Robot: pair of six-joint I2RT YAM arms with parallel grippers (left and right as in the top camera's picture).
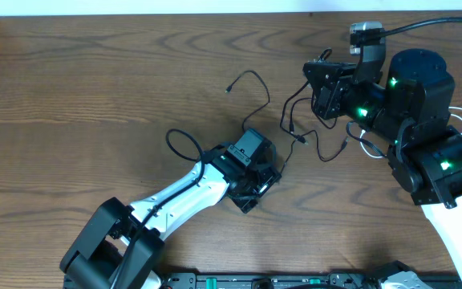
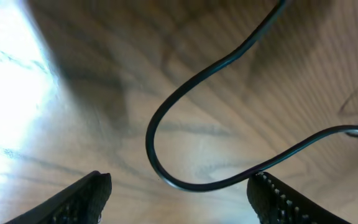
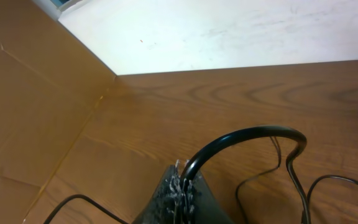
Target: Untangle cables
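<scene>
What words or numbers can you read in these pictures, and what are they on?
None can be read.
The table and cables carry no words, numbers or signs.
The right arm shows only green lights, no letters.
The bar at the bottom edge is too small to tell.

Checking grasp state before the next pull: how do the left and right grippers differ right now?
The left gripper is open; the right gripper is shut on a black cable. The left gripper has a cable loop lying between its fingers, ungripped; the right gripper's cable arches out of its fingertips. The left points down at the wooden table; the right looks across it. Both are at black cables.
</scene>
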